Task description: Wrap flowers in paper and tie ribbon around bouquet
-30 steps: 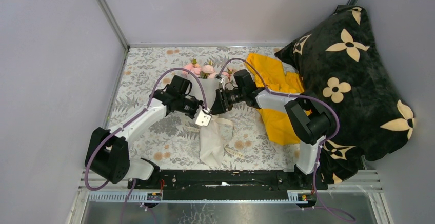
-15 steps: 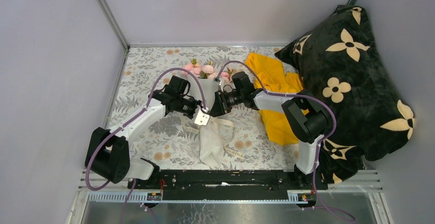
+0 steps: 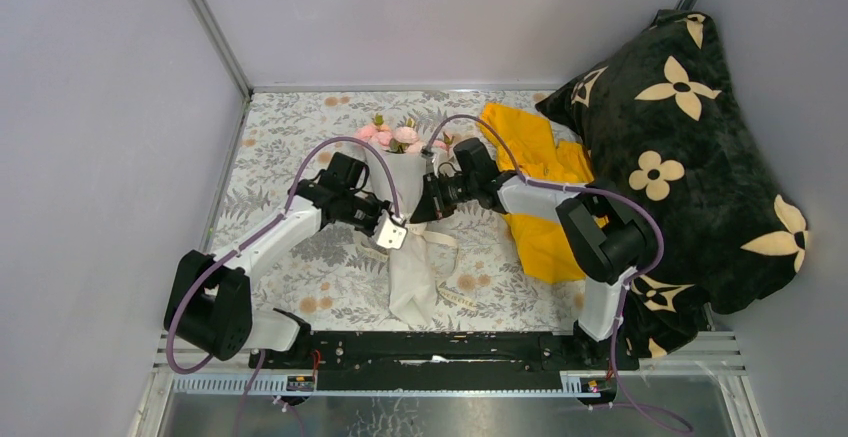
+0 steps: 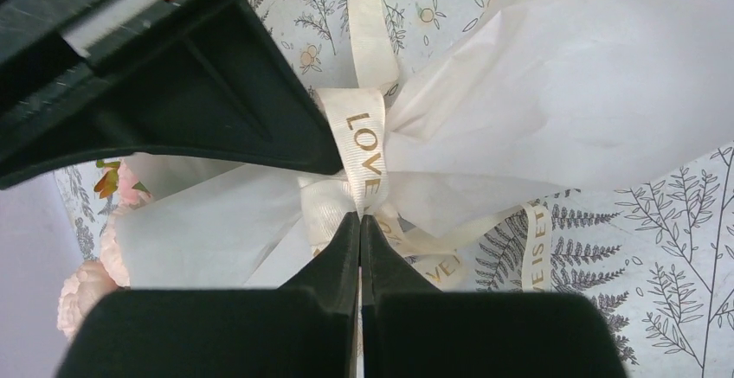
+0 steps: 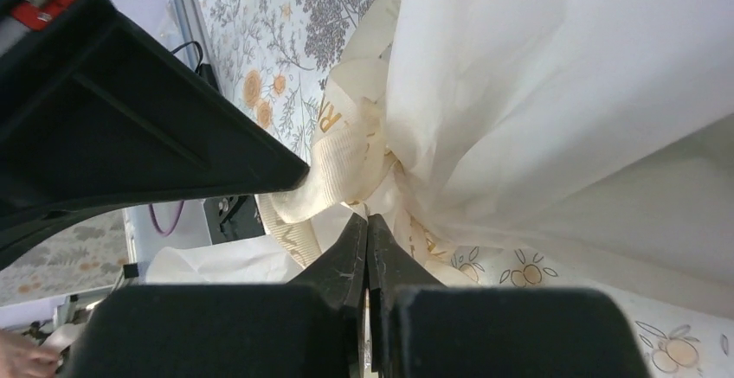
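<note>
Bouquet lying flat, left gripper and right gripper both pressed closed, tips against the ribbon at its waist.

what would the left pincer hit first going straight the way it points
The ribbon tied round the paper; the left pincer, shut, has its tips right at it, possibly touching, though depth is unclear.

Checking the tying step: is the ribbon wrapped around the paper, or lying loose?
Wrapped: the ribbon cinches the paper at its waist, folds gathered under the LOVE band.
</note>
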Robot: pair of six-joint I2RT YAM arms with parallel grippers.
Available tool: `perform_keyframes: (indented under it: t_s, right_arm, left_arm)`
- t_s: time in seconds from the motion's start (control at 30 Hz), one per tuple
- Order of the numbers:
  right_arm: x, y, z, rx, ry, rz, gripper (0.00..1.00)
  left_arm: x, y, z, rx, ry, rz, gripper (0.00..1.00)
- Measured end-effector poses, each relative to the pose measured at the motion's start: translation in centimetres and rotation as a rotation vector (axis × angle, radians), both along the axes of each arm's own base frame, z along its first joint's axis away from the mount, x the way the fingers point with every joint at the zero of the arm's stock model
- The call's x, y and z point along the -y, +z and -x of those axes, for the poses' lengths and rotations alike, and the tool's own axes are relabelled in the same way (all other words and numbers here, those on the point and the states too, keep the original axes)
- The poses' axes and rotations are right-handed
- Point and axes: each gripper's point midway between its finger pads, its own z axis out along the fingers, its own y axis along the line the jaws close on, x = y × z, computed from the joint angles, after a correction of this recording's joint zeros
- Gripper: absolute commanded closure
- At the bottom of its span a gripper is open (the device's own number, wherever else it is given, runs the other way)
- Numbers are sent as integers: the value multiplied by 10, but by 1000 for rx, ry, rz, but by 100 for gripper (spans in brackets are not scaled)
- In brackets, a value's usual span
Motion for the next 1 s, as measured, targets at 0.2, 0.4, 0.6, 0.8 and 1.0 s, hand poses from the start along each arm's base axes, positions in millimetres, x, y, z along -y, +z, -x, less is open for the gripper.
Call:
perform_keyframes:
  t_s: [0.2, 0.4, 0.6, 0.8, 1.0]
  right_arm:
    - [7, 23, -11, 83, -54, 7, 100]
    - [12, 28, -16, 115, -77, 28, 100]
    - [18, 22, -17, 108, -93, 61, 100]
    - [18, 22, -17, 106, -93, 62, 100]
    - [18, 22, -17, 108, -90, 61, 100]
  left_arm:
    - [-2, -3, 2, -3, 0, -5, 100]
    - [-2, -4, 3, -4, 0, -6, 100]
    - [-3, -6, 4, -18, 10, -6, 73]
    - [-13, 5, 2, -59, 100, 17, 20]
    - [-52, 8, -22, -157, 320, 48, 13]
